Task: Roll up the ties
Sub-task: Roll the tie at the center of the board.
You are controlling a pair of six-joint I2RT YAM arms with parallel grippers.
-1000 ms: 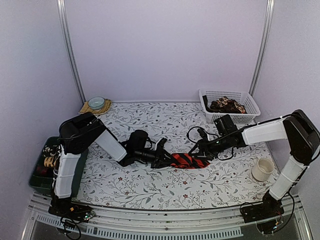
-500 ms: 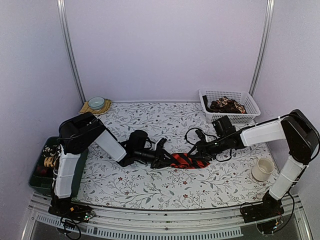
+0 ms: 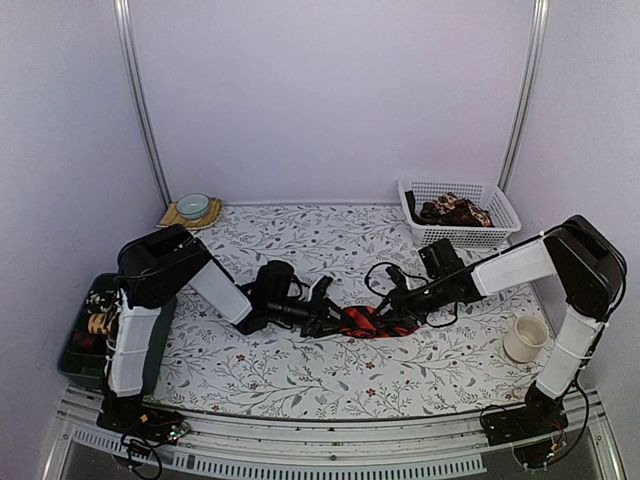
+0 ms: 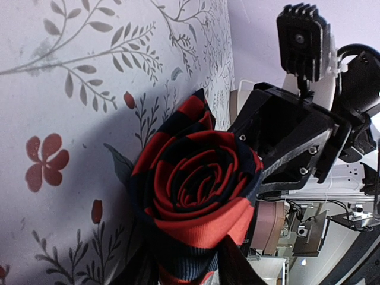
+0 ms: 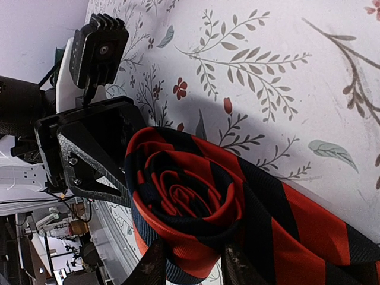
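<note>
white lattice plastic basket (image 3: 490,238): brown-patterned fabric ties (image 3: 452,210) | left claw (image 3: 335,320), right claw (image 3: 386,312): astride red-and-black striped rolled tie (image 3: 365,322), grip cannot tell

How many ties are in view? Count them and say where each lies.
1 for certain: the red-and-black tie, coiled mid-table between the left gripper and right gripper. The brown-patterned heap in the white basket may hide more, as may the green bin.
</note>
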